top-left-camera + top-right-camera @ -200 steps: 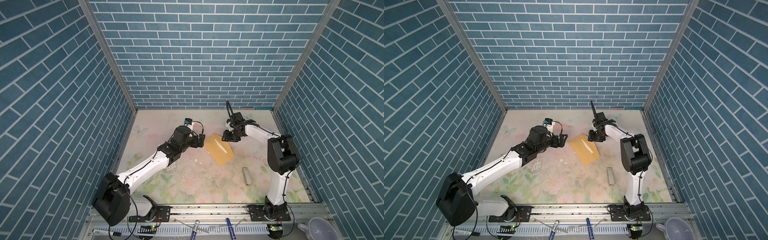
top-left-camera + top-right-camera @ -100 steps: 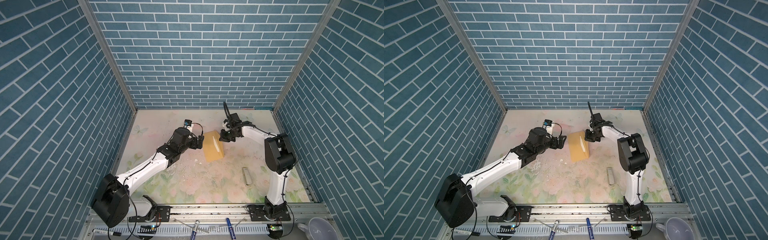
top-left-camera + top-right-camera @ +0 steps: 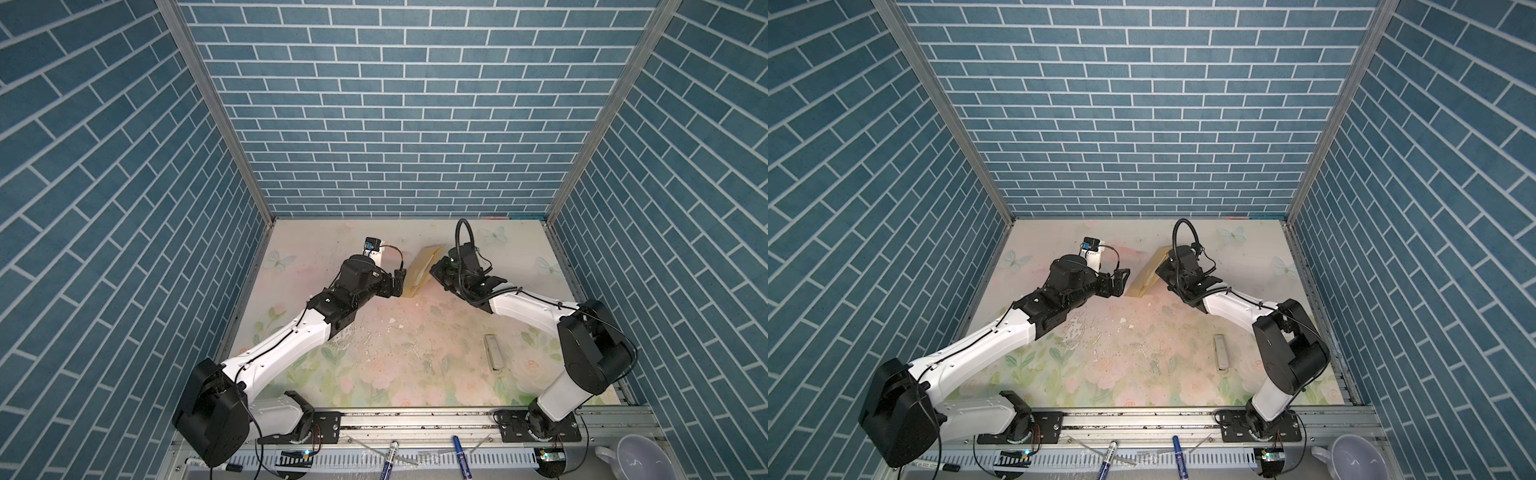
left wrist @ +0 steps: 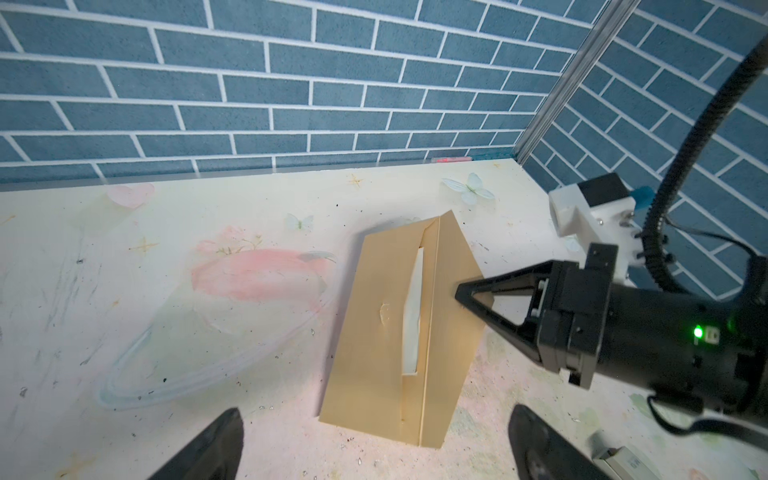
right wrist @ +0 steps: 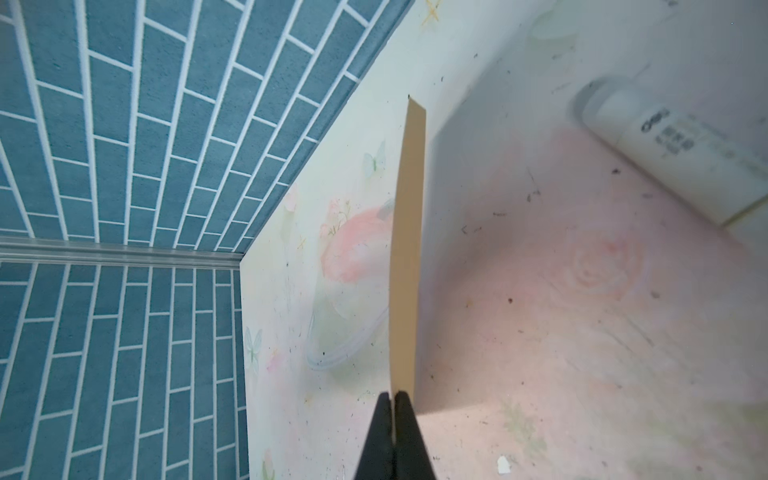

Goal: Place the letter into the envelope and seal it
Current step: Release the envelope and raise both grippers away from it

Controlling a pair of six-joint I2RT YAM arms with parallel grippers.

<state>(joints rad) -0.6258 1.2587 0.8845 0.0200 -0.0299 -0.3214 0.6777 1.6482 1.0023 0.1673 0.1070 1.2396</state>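
Here's the long mustard-yellow paper envelope (image 4: 374, 332), held tilted above the pale floral worktop (image 4: 166, 332) toward the back wall, between both arms. Its flap is nipped tight by the right fingers (image 4: 498, 328). The tan letter (image 4: 415, 307)? Just a pale sliver peeking from inside, border unreadable. The left fingers (image 4: 216, 440) are spread wide, cut off at the frame's edge.

Mustard-yellow envelope (image 4: 370, 353), pastel floral table (image 4: 166, 299), blue brick-pattern walls (image 4: 291, 62) w/ white lines.
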